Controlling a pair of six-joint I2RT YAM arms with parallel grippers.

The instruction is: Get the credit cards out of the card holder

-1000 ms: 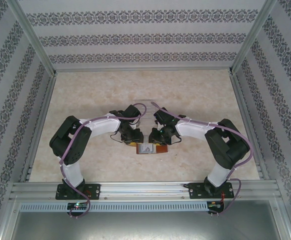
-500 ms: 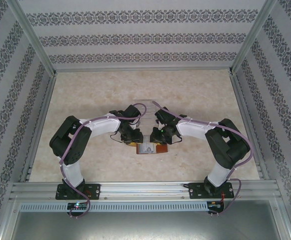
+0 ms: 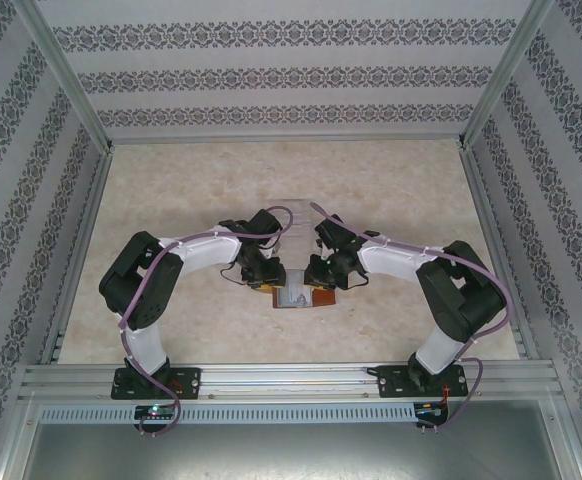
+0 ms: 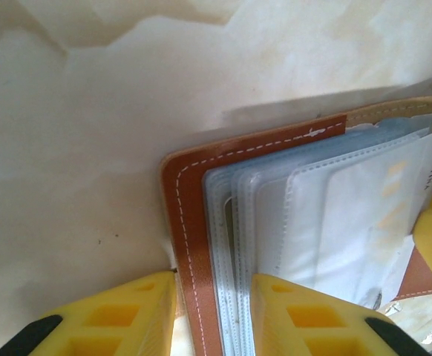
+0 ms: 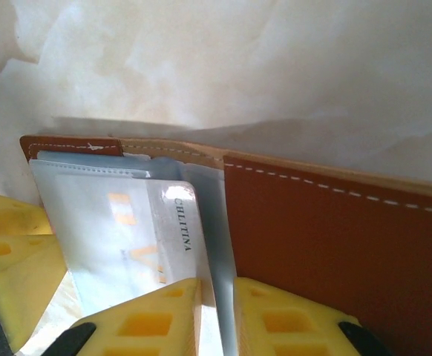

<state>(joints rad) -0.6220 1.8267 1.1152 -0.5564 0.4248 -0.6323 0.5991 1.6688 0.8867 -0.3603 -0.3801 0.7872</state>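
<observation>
**Both pincers on the open card holder, cards not yet out**

The card holder (image 3: 296,297) sits open mid-worktop (image 3: 391,190) between my arms. My left pincer (image 4: 212,285) stands part open astride its stitched leather edge. My right pincer (image 5: 217,293) is nearly closed on the sleeves (image 5: 220,222) beside a pale credit card (image 5: 138,230). That card looks light, stiff and slick, and the leather floppy, so I'd pinch the card's exposed edge.

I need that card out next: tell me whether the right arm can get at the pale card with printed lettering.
Probably yes. The jaws of the right arm stand astride the sleeve edge beside the card, with nothing across it. Whether they pinch card or only sleeve, I cannot tell.
</observation>
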